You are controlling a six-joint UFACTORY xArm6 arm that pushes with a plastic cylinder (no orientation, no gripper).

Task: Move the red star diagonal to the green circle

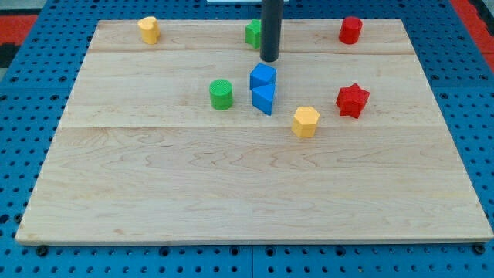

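Observation:
The red star (353, 100) lies on the wooden board (231, 177) at the right of the middle. The green circle (221, 94) stands left of the middle, far from the star. My tip (268, 58) is just above the two blue blocks, between the circle and the star, well left of the star and touching neither of them.
Two blue blocks (262, 76) (263, 97) sit together between the circle and the star. A yellow hexagon (306, 121) lies below-left of the star. A green block (253, 32) is partly hidden behind the rod. A red block (350, 29) is top right, a yellow block (148, 29) top left.

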